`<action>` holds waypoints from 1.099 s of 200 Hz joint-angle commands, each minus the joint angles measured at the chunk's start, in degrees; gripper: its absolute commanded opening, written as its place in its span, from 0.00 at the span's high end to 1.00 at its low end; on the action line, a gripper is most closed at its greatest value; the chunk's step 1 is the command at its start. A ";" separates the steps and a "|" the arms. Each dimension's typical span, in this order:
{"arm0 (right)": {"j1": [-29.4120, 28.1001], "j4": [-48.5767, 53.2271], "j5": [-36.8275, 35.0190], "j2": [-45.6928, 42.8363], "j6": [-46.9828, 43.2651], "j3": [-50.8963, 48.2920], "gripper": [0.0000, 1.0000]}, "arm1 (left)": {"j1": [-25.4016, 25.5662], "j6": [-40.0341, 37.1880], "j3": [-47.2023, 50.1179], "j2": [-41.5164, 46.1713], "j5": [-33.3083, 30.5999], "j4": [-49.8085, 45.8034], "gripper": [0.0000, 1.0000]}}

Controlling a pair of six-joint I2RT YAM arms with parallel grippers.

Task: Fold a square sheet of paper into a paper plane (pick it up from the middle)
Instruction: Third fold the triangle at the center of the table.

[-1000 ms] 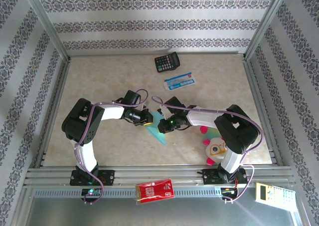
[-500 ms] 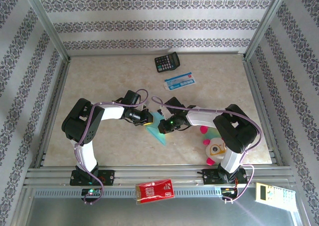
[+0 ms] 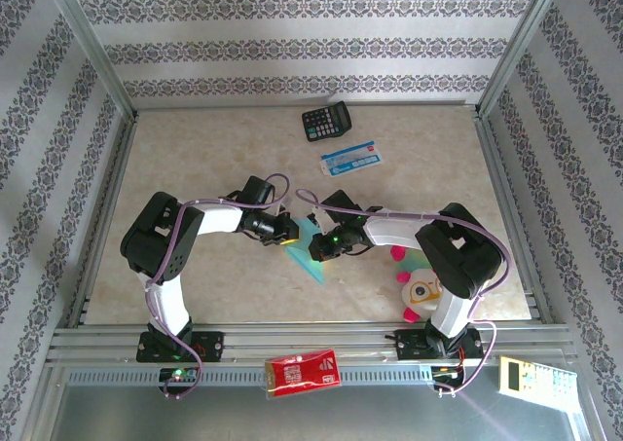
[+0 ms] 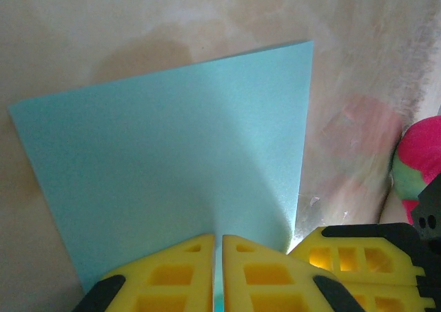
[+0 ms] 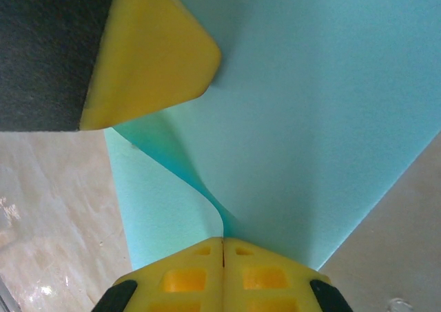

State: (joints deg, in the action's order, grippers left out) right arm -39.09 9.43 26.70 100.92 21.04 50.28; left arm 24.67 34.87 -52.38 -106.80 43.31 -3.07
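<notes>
The square sheet of paper (image 3: 313,249) is light turquoise and is held just above the table's middle, between both arms. In the left wrist view the sheet (image 4: 172,153) spreads away from my left gripper (image 4: 217,246), which is slightly open at its near edge, with turquoise showing in the thin gap. My right gripper (image 5: 222,244) is shut on a curled-up edge of the sheet (image 5: 310,119), and one layer bends away from the other. The left gripper's yellow finger (image 5: 148,57) touches the paper close by. Seen from above, the left gripper (image 3: 289,235) and right gripper (image 3: 317,246) nearly meet.
A black calculator (image 3: 326,122) and a blue-and-white card (image 3: 350,157) lie at the back. A pink and white plush toy (image 3: 419,285) sits beside the right arm's base. On the front rail lie a red packet (image 3: 304,373) and a pale remote (image 3: 535,383).
</notes>
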 commanded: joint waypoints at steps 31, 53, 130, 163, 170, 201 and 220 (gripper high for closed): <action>0.57 -0.28 -1.89 1.07 0.50 -2.07 0.97 | 0.30 -1.61 0.88 -1.22 -2.74 -3.67 0.87; 0.56 -0.19 -2.17 1.03 0.65 -2.39 0.97 | 0.37 -1.61 0.54 -1.15 -2.70 -3.94 0.87; 0.46 0.32 -4.17 0.76 1.80 -4.22 0.98 | 0.15 -1.74 -2.50 0.28 -3.21 -5.93 0.81; 0.43 0.12 -5.07 1.01 2.90 -4.72 0.99 | -0.57 -1.66 -5.19 1.46 -3.45 -7.46 0.74; 0.49 0.03 -5.40 1.03 3.20 -4.61 0.99 | -0.98 -1.66 -5.73 1.86 -3.59 -7.64 0.72; 0.55 -1.06 -6.30 1.36 5.13 -3.90 1.00 | -3.06 -1.33 -5.92 5.26 -6.10 -8.65 0.67; 0.57 -1.91 -7.00 1.94 6.39 -3.04 1.00 | -4.70 0.35 -3.14 8.60 -7.45 -7.43 0.67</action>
State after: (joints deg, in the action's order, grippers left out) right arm -39.09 6.13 26.39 100.16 25.21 48.14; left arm 22.13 34.52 -57.39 -103.42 38.72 -9.19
